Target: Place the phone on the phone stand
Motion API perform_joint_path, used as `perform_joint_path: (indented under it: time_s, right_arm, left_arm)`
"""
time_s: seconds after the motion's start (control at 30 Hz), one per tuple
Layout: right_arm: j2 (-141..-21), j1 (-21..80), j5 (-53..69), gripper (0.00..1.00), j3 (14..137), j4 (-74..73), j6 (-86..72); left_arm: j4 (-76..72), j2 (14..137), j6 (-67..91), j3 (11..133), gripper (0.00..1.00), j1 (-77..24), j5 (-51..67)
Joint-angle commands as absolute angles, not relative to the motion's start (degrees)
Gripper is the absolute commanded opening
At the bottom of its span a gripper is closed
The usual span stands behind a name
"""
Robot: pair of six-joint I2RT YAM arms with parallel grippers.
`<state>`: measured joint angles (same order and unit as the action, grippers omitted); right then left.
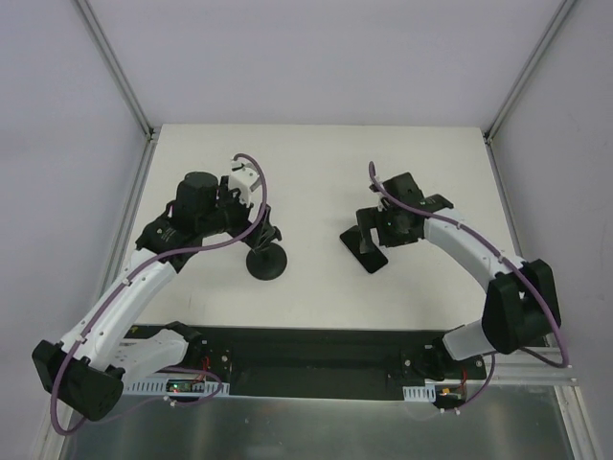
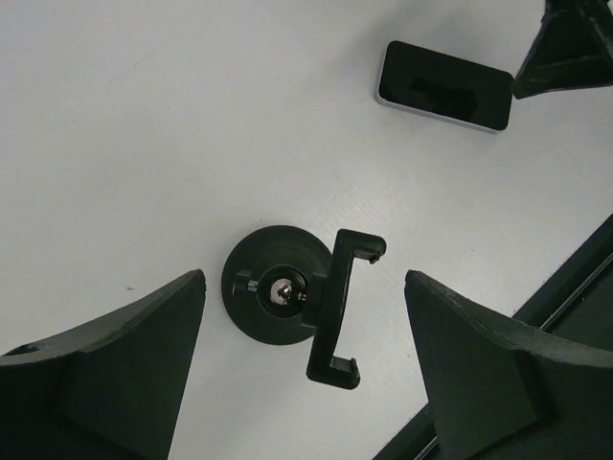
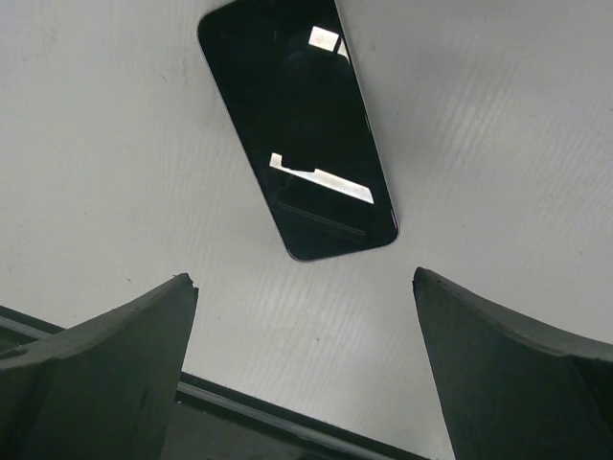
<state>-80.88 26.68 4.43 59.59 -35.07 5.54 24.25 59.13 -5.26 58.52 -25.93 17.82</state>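
The phone [image 1: 370, 257] lies flat on the white table, right of centre, its glossy black face up. It fills the top of the right wrist view [image 3: 297, 125] and shows at the top right of the left wrist view [image 2: 442, 86]. The phone stand [image 1: 267, 264] stands left of centre, with a round disc base [image 2: 257, 311] and an empty clamp cradle [image 2: 338, 311]. My left gripper [image 2: 305, 280] hovers open right above the stand, holding nothing. My right gripper [image 3: 305, 278] is open and empty just above the phone's near end.
The black mounting strip [image 3: 287, 417] runs along the table's near edge, close behind both grippers. A fingertip of the right gripper [image 2: 570, 48] shows beside the phone in the left wrist view. White walls with metal posts [image 1: 120, 67] enclose the table.
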Motion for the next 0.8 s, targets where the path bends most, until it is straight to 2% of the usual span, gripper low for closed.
perform_joint_path:
  time_s: [0.0,0.27,0.33,0.77]
  right_arm:
    - [-87.00,23.74,12.21,0.98,66.00,-34.98,8.96]
    - [-96.94,23.03,11.78,1.00,68.20,-33.32,11.51]
    - [-98.17,23.03,11.69,0.96,67.68,-31.91,11.43]
    - [-99.05,28.91,3.78,0.96,60.82,-25.75,6.86]
  left_arm:
    - [19.34,53.98,-5.10,56.69,0.85,-26.46,15.39]
    - [14.77,48.26,-4.04,53.00,0.88,-26.54,6.51]
    - [13.89,47.11,-3.61,52.56,0.87,-26.46,5.54]
    - [10.99,45.26,-3.08,49.93,0.85,-26.46,1.58]
